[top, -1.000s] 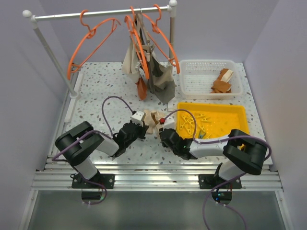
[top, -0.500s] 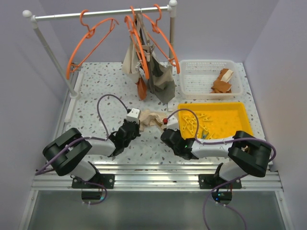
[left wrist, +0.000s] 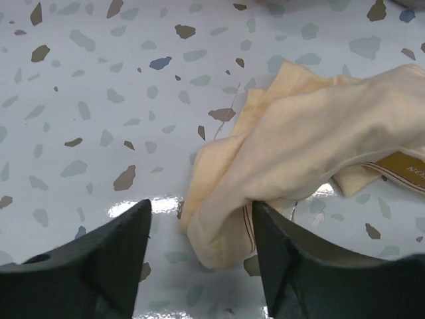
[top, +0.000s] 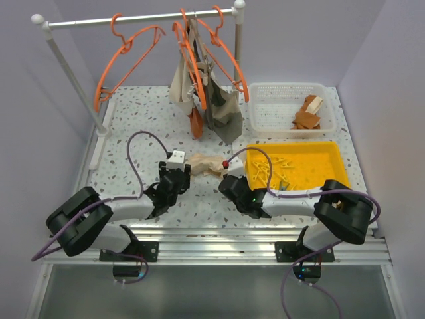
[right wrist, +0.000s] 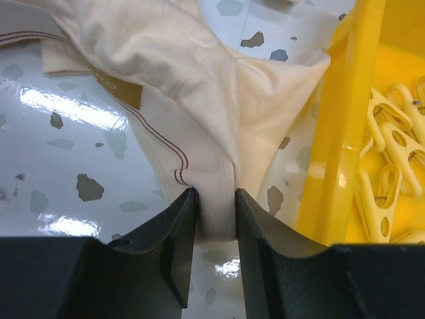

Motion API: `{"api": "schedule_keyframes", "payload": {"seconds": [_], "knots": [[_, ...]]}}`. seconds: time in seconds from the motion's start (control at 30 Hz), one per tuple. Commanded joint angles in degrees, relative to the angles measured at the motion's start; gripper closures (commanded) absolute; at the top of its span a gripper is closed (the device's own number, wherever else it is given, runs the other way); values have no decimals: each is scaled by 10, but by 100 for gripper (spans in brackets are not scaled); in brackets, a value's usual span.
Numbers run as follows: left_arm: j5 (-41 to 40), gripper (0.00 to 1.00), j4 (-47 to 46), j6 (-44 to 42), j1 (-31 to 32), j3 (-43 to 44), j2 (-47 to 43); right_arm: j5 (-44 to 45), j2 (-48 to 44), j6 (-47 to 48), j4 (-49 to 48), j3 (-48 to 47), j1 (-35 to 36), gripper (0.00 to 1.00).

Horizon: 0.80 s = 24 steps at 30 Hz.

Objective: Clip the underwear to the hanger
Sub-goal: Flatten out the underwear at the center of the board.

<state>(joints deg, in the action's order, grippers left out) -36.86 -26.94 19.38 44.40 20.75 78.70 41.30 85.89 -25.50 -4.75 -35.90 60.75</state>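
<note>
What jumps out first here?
The cream underwear crumpled on the speckled table between the arms: the right gripper pinches one edge, the left gripper stands open at the other. Behind, orange hangers crowd the rail; a yellow tray of pegs sits right.

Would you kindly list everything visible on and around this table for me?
underwear: one, cream, crumpled, front centre
rail: one, white, at the back
hangers: at least three, orange, on the rail
hanging clothes: a few, cream, grey and rust, on middle hangers
basket: one, white, back right, holding brown cloths
tray: one, yellow, right, holding pale pegs
table: one, speckled white
left gripper: black, open at the underwear's end
right gripper: black, shut on the underwear
</note>
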Motion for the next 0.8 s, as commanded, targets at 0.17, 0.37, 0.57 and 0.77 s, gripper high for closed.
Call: {"api": "schedule_keyframes", "payload": {"seconds": [0.17, 0.37, 0.57, 0.77], "knots": [[1, 22, -7, 43, 4, -35, -103, 25, 2, 7, -9, -22, 1, 64], [77, 35, -37, 101, 4, -71, -121, 19, 5, 11, -17, -25, 0, 64], [102, 43, -82, 151, 7, -130, -165, 10, 3, 10, -33, -20, 1, 62], [98, 44, -94, 162, 7, -150, -195, -3, 18, 13, -43, -26, 0, 62]]}}
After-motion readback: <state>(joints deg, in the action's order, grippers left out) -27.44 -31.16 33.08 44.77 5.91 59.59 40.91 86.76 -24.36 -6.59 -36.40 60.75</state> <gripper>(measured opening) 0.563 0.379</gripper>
